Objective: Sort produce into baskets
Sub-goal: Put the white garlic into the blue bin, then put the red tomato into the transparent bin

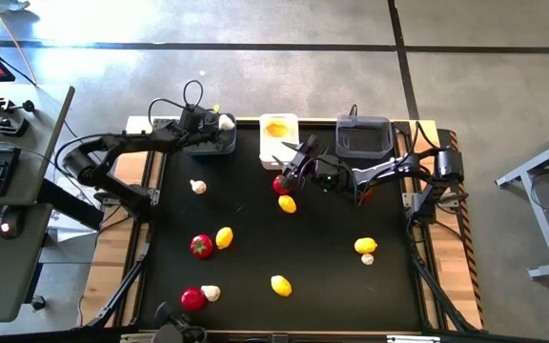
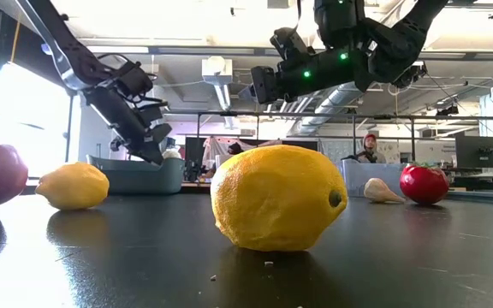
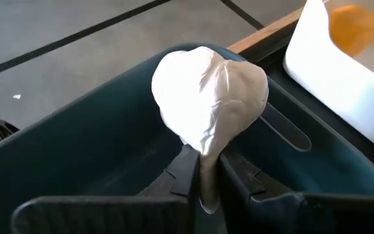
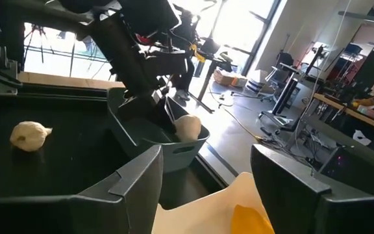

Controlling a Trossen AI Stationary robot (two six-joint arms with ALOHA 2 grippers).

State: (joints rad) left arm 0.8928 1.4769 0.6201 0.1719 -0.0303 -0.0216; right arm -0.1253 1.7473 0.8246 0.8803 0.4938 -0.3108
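Note:
My left gripper [image 1: 210, 121] reaches over the dark grey basket [image 1: 208, 145] at the far left and is shut on a white garlic [image 3: 210, 97]. In the right wrist view the garlic [image 4: 187, 127] hangs at the height of that basket's rim [image 4: 174, 148]. My right gripper [image 4: 206, 188] stands open with nothing between its fingers, just off the near edge of the white basket [image 1: 279, 143], which holds a lemon [image 1: 276, 128]. A second dark grey basket [image 1: 363, 136] sits at the far right. A tomato [image 1: 281, 184] and a lemon [image 1: 287, 203] lie below my right gripper. My left gripper pinches the garlic's thin stem end [image 3: 206, 170] between its two fingers [image 3: 186, 177]. The fingers come from the table's left, slanting down. The bulb sticks out beyond the fingertips over the inside of the basket; I cannot tell whether it touches the basket.
Loose produce lies on the black table: a garlic [image 1: 198, 187], a tomato [image 1: 201, 246] beside a lemon [image 1: 224, 236], a lemon [image 1: 366, 246] with a garlic [image 1: 368, 258], a lemon [image 1: 280, 284], a tomato [image 1: 193, 298] with a garlic [image 1: 211, 292]. People show in the room beyond.

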